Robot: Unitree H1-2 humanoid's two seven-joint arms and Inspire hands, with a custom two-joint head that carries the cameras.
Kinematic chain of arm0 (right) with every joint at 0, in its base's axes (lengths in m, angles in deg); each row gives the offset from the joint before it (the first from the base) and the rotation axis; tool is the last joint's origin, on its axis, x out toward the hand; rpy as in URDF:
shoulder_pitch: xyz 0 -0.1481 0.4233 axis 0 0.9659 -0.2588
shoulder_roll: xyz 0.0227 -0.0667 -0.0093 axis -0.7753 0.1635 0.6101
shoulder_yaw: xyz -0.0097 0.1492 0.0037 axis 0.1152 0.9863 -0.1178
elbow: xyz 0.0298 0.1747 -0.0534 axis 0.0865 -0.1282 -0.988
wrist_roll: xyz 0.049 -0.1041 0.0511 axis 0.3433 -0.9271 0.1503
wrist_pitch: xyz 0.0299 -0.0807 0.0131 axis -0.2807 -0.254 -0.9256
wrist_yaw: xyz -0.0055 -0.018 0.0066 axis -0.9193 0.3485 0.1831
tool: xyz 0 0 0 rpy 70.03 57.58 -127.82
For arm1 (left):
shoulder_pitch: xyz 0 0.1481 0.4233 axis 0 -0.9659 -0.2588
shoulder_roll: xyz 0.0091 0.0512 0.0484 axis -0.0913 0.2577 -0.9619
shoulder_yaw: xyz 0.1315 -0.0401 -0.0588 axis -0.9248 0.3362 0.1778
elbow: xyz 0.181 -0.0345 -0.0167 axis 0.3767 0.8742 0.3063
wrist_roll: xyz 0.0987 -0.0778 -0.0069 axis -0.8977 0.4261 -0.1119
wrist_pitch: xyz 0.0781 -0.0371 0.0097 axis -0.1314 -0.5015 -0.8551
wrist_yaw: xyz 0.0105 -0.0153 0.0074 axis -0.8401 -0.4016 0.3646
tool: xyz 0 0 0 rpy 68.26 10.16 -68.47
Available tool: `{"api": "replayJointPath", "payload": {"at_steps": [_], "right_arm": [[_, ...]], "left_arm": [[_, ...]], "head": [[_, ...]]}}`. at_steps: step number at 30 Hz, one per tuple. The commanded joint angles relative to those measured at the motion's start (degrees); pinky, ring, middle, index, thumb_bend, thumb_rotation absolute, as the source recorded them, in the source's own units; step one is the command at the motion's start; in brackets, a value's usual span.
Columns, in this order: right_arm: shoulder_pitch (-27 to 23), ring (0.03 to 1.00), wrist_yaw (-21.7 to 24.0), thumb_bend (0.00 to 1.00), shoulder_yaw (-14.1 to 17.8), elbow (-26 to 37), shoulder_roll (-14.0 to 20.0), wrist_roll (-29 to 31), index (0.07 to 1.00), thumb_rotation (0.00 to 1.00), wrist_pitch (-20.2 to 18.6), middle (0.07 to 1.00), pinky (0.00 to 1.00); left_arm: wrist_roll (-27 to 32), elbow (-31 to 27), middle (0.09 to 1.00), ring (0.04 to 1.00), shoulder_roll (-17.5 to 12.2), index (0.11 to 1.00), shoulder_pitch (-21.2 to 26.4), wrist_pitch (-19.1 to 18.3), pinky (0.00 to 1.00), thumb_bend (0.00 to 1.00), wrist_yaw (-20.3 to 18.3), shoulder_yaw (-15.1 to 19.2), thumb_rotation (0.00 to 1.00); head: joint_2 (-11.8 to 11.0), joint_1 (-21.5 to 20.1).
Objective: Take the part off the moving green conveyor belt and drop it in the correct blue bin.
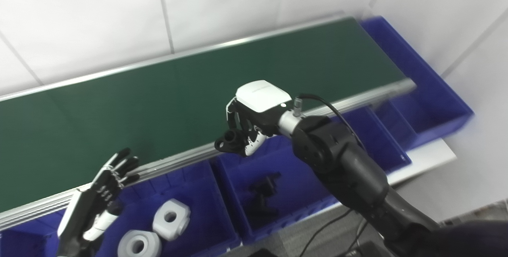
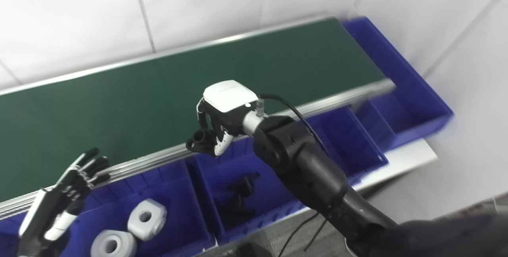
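1. My right hand (image 1: 249,124) is closed around a small black part (image 1: 228,140), which sticks out from under my curled fingers toward the left.
2. The part hangs over the near rail of the green conveyor belt (image 1: 198,86), right at the far edge of the middle blue bin (image 1: 238,209). It is off the belt and not yet over the bin's open centre.
3. That middle bin already holds dark pieces (image 1: 264,193) much like the one I carry, so I judge it to be the right bin. The bin to its left holds white ring-shaped parts (image 1: 171,217) instead.
4. To do this step well, I should draw the hand toward me until the part is clear of the rail and the bin's far wall, lower it a little, and only then let my fingers spread.
5. My right forearm rises from the bottom right corner, wrist bent, with the white back of the hand facing up.
6. My left hand (image 1: 101,193) holds nothing, fingers spread and pointing up, above the left bin's far edge beside the rail.
7. How firmly the part sits in my grasp is hard to tell, since the fingers hide the contact.
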Motion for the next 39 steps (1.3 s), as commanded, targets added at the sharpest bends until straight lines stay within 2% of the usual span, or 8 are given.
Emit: {"api": "replayJointPath", "payload": {"at_steps": [1, 8, 15, 16, 18, 20, 29, 39], "right_arm": [[1.1, 0.325, -1.0, 0.52, 0.7, 1.2, -0.1, -1.8, 0.499, 0.0, 1.4, 0.464, 0.25], [6.2, 0.216, -7.5, 0.53, 1.0, -3.0, 1.7, -5.5, 0.493, 0.0, 5.7, 0.47, 0.15], [6.3, 0.266, -5.4, 0.53, 1.2, -4.3, 2.3, -11.6, 0.493, 0.01, 6.7, 0.471, 0.2], [6.0, 0.384, -4.2, 0.68, 0.9, -4.3, 2.5, -13.5, 0.577, 0.27, 7.4, 0.514, 0.32], [5.5, 0.664, -1.0, 0.88, 0.9, -4.1, 2.1, -16.4, 0.687, 0.59, 8.0, 0.708, 0.59], [5.3, 0.787, 1.6, 0.96, 1.4, -3.8, 1.1, -18.6, 0.731, 0.69, 8.2, 0.804, 0.73], [5.5, 0.859, 3.2, 1.0, 3.1, -3.1, 0.0, -19.4, 0.81, 0.79, 11.4, 0.874, 0.91], [6.3, 0.82, 0.6, 1.0, 5.5, -2.4, -1.4, -12.4, 0.803, 0.78, 12.4, 0.842, 0.79]], "left_arm": [[0.7, -2.0, 0.865, 0.882, 0.0, 0.9, 1.1, 0.2, 0.78, 0.81, -0.2, 0.5, 0.72], [0.4, -3.5, 0.864, 0.871, 0.3, 0.91, 1.0, -0.5, 0.76, 0.82, 0.1, 0.4, 0.73], [0.0, -4.4, 0.862, 0.87, 0.4, 0.91, 0.8, -1.0, 0.76, 0.83, 0.4, 0.4, 0.73], [-0.1, -4.4, 0.863, 0.872, 0.4, 0.911, 0.8, -1.0, 0.76, 0.83, 0.4, 0.4, 0.73], [0.1, -4.5, 0.862, 0.873, 0.4, 0.909, 0.8, -1.2, 0.76, 0.83, 0.3, 0.4, 0.73], [0.3, -4.7, 0.861, 0.878, 0.5, 0.907, 0.7, -1.2, 0.77, 0.82, 0.2, 0.4, 0.73], [-0.6, -5.7, 0.861, 0.874, 1.0, 0.909, 0.3, -2.4, 0.76, 0.84, 0.8, 0.2, 0.73], [-1.0, -5.1, 0.862, 0.886, 1.7, 0.907, -0.1, -2.2, 0.78, 0.84, 0.7, 0.0, 0.73]], "head": [[0.6, 0.2], [1.4, 0.7], [1.7, 1.3], [1.7, 1.4], [1.7, 1.5], [1.7, 1.7], [1.7, 2.8], [0.3, 6.7]]}}
